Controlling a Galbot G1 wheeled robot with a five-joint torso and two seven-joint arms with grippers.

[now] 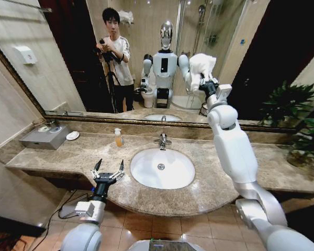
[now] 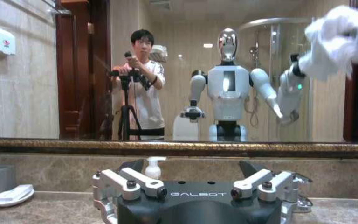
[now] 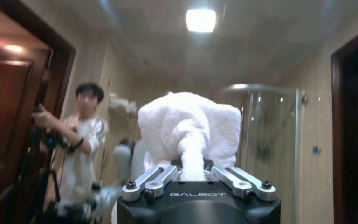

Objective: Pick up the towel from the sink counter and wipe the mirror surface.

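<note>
While the left pincer (image 1: 108,168) hovers spread apart at 7 o'clock over the tabletop (image 1: 209,183) front edge, the right pincer (image 3: 195,179), clamped on the towel (image 3: 190,130), presses it against the mirror (image 1: 68,63) at 1 o'clock; right wrist view shows the grip.

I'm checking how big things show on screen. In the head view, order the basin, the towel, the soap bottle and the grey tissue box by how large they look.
Largest to smallest:
1. basin
2. tissue box
3. towel, bunched in the right claw at the mirror; close to the tissue box, so unsure
4. soap bottle
</note>
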